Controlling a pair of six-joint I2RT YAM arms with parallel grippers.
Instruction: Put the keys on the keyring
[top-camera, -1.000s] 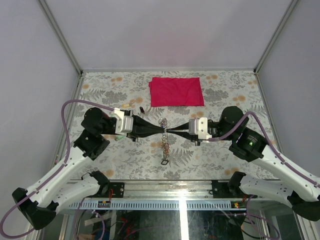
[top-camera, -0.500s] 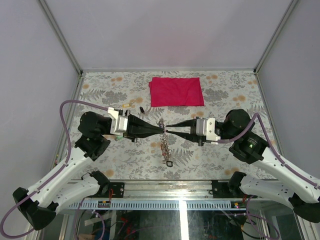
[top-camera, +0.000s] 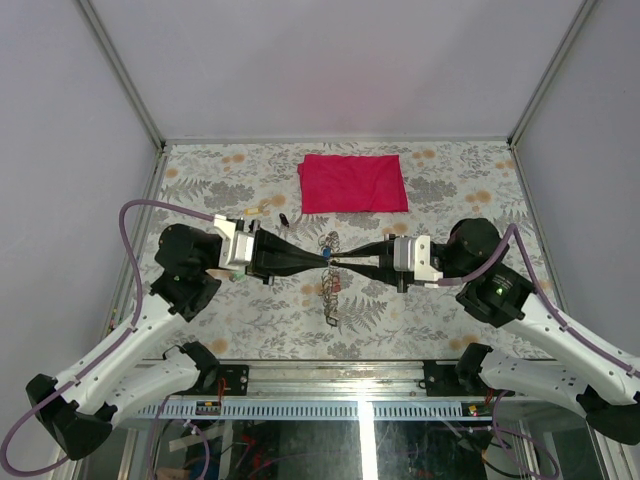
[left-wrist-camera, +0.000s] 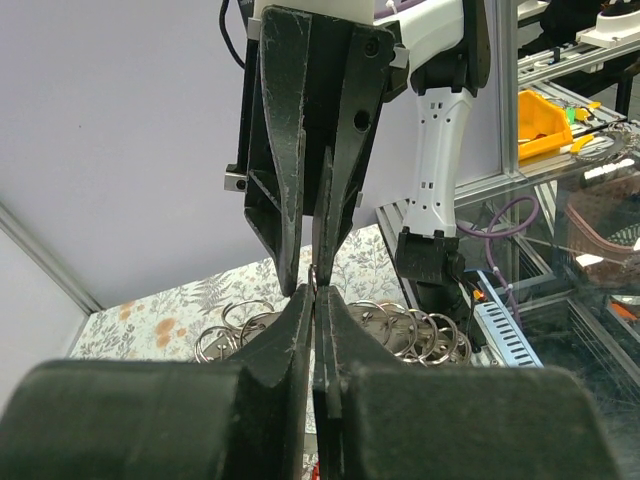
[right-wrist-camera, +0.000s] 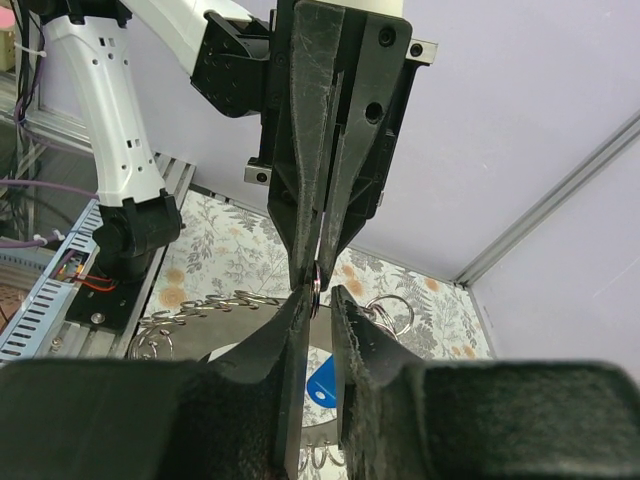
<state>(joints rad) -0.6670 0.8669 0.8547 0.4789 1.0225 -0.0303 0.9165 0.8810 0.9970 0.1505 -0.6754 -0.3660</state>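
Lying flat, the red cloth (top-camera: 353, 183) sits well beyond the ring chain (top-camera: 331, 290).

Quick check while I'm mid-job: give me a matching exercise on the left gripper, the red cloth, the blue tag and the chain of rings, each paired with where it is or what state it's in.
Things:
1. left gripper
2. red cloth
3. blue tag
4. chain of rings

Place or state:
A. lying flat at the far side
B. trailing from the fingertips toward the near edge
C. shut, fingers pressed together
D. just on the far side of where the two grippers meet

Pairs: 1-C, 2-A, 3-D, 4-B
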